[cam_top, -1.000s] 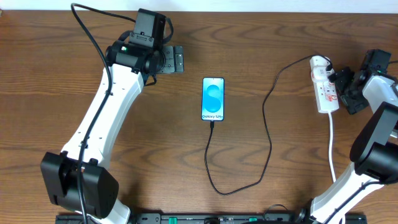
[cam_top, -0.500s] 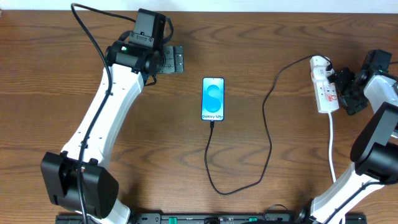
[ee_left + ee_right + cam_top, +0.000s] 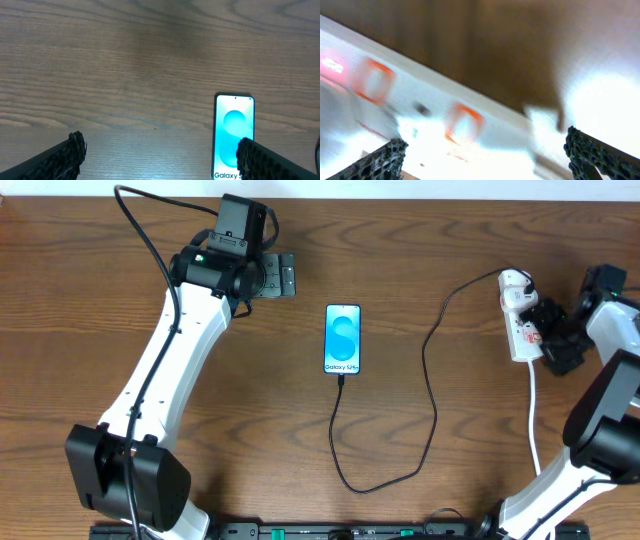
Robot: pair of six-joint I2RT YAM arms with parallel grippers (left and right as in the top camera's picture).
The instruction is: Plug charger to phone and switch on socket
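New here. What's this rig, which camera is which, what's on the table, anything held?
Two white robot arms, the left arm and right arm, work at a brown wooden table. The wide picture comes from a camera overhead; the close ones from a camera on each wrist. On the table: a slim blue-screened smartphone, a thin black charger cable reaching its bottom edge, and a white plastic power strip. Both jaws stand open, holding nothing; the right ones are at the strip.
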